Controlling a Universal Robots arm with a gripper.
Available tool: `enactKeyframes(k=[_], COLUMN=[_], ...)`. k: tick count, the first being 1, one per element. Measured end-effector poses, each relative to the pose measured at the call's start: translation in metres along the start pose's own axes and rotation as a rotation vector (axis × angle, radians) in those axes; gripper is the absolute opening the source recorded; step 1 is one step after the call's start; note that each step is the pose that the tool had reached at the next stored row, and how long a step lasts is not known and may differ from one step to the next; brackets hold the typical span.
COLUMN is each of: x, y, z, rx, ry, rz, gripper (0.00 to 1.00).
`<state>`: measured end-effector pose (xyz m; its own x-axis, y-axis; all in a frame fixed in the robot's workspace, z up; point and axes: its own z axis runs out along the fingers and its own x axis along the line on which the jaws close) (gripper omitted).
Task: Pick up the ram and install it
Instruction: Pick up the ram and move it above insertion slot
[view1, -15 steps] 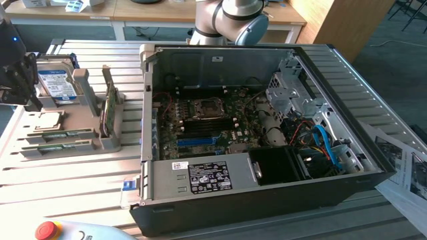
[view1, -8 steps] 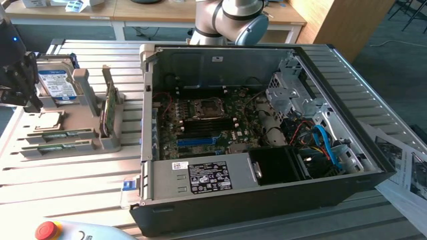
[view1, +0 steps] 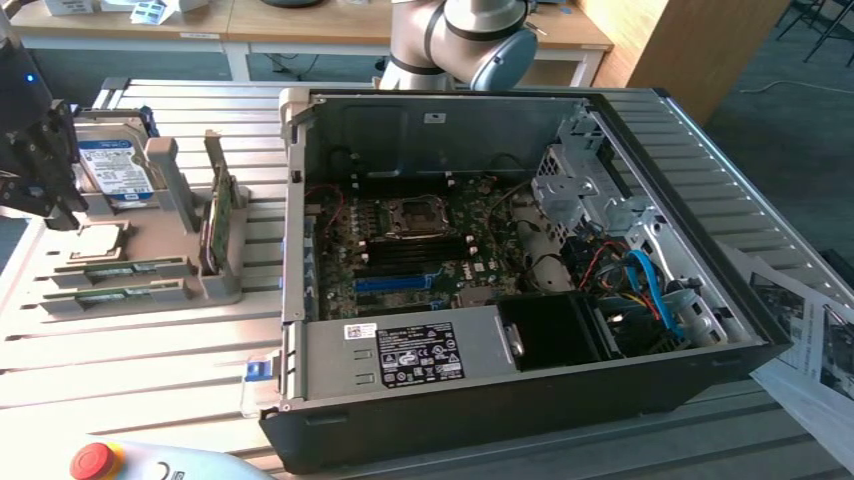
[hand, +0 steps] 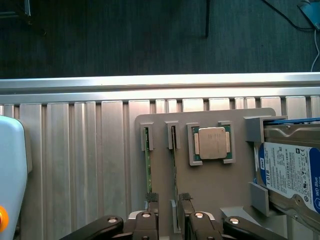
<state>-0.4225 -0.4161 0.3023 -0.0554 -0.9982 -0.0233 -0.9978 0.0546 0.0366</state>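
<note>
Fingers (hand: 152, 199) of the gripper (hand: 169, 200) stand apart, gripping nothing. A neighbouring stick (hand: 147, 165) lies just outside one finger. The ram (hand: 174, 160), on edge in the grey holder (hand: 235, 185), runs lengthwise straight away from their gap, beside the processor (hand: 212, 143).

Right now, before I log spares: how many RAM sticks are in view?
2, both on edge in neighbouring slots of the grey holder: one ram stick straddled by the gripper, the other ram stick beside it. More could be hidden inside the computer case.
</note>
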Motion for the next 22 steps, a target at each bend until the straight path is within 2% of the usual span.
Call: enactKeyframes(k=[5,10,22], x=[0.0,0.0,0.001], y=[0.0,-0.0003,-0.0009], z=[0.0018,0.0079,0.0285], rx=[0.0001,0.0001,-0.0001], ry=[-0.0001,-0.0001,0.0], rz=[0.0,0.0,0.0], gripper=[0.3,0.3,0.3])
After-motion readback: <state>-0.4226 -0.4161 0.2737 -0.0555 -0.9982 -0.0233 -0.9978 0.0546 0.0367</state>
